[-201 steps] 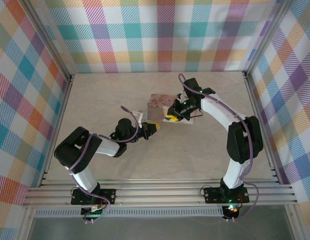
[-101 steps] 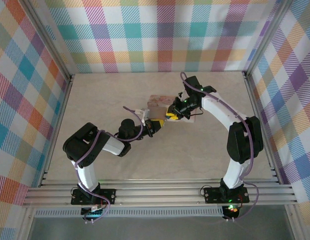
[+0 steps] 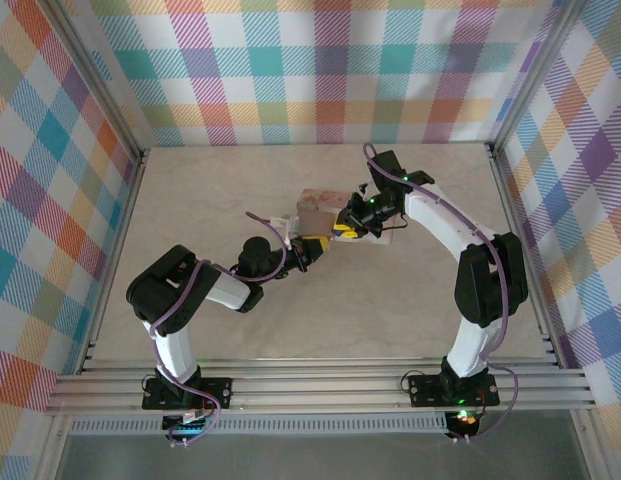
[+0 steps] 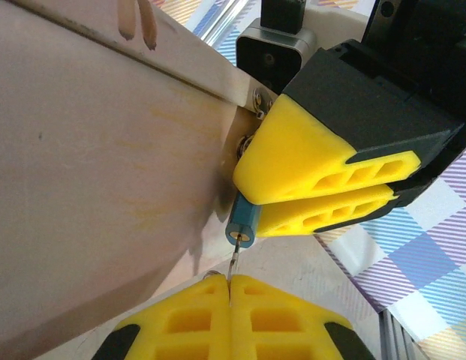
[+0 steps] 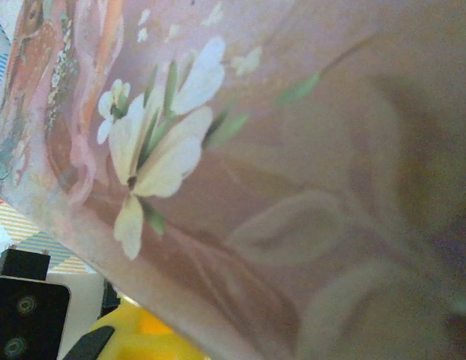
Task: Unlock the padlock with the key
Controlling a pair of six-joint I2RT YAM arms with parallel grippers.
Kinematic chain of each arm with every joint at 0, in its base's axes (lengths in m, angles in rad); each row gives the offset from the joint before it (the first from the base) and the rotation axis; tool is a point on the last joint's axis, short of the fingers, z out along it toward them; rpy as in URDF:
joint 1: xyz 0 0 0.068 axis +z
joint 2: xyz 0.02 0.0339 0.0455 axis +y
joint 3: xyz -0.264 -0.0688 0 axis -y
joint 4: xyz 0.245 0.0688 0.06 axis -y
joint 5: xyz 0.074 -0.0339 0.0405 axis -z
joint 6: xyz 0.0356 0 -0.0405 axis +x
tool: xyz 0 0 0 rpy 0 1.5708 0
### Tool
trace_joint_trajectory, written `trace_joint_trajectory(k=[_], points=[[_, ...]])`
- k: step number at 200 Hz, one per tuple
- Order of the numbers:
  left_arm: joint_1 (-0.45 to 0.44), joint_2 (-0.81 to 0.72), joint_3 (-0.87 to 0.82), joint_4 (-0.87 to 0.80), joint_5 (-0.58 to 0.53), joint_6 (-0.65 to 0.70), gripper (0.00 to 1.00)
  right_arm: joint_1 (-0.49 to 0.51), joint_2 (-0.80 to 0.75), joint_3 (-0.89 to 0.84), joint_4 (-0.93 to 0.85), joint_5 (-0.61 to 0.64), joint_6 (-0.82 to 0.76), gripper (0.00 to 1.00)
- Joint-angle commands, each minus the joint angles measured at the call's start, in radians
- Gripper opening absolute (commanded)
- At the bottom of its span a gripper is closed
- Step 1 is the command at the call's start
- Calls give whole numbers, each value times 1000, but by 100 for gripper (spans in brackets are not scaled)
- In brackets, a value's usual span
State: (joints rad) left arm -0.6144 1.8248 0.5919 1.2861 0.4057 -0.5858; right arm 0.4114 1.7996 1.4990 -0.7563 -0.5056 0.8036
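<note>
Near the middle of the tabletop (image 3: 390, 300), just beside the pink illustrated rectangular tin (image 4: 105, 187), the right jaws clamp the tiny dark blue-teal padlock (image 4: 242, 225), keyhole end outward. This lets the left jaws, closed tight on the thin silvery key (image 4: 234, 261), line its tip up with the keyhole.

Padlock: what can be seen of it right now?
In the left wrist view the padlock is a tiny blue-teal cylinder, tilted with its round end face toward the camera. The right gripper clamps its body, hiding its upper part. A thin silvery key held in the shut left gripper meets the centre of that face. The lock sits close beside the wall of the pink tin; contact there is unclear.
</note>
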Motion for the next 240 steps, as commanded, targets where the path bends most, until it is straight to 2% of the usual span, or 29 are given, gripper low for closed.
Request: trace_joint_trajectory(k=[1, 109, 192, 240], points=[[-18, 6, 35, 71, -5, -11, 0, -6, -24, 24, 31, -35, 37, 0], [-42, 80, 97, 71, -17, -40, 0, -6, -40, -6, 53, -73, 57, 0], [-36, 67, 89, 53, -24, -22, 0, 3, -30, 39, -101, 8, -94, 0], [-37, 92, 152, 23, 13, -105, 0, 17, -31, 40, -113, 37, -126, 0]])
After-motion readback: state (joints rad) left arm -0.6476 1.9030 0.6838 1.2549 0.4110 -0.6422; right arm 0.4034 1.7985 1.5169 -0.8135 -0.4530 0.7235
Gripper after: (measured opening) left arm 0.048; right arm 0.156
